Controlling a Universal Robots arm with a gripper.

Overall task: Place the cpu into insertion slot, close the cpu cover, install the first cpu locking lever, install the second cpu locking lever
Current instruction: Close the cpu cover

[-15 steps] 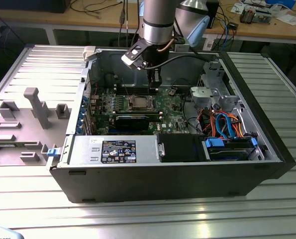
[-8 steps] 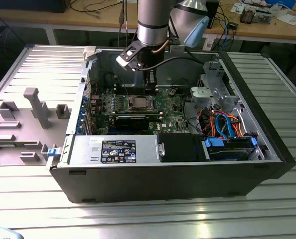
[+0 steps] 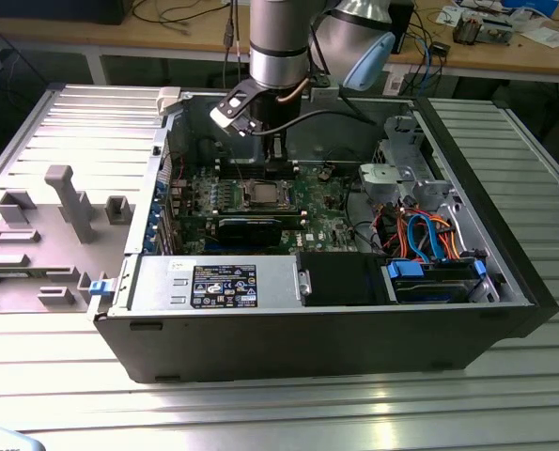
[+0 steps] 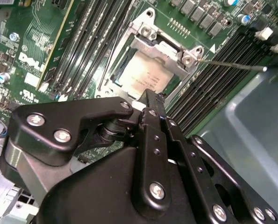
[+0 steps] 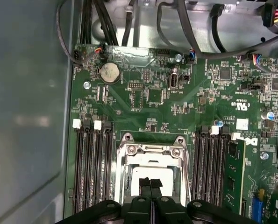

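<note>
First wrist view: gripper [image 5: 151,183], clenched, fingertips together with nothing between them, hanging just above the cpu [image 5: 168,178]; shut like this, it seems set to push rather than pick.
Cpu: seated in the insertion slot [image 5: 126,183].
Cpu cover [image 5: 150,151]: lying flat, framing the cpu to hold it down.
Locking lever [image 4: 232,64], second wrist view: thin wire sticking out over the memory slots [image 4: 213,93], apparently unlatched.
Computer case [image 3: 307,324]: open on the ribbed surface [image 3: 260,413].
</note>
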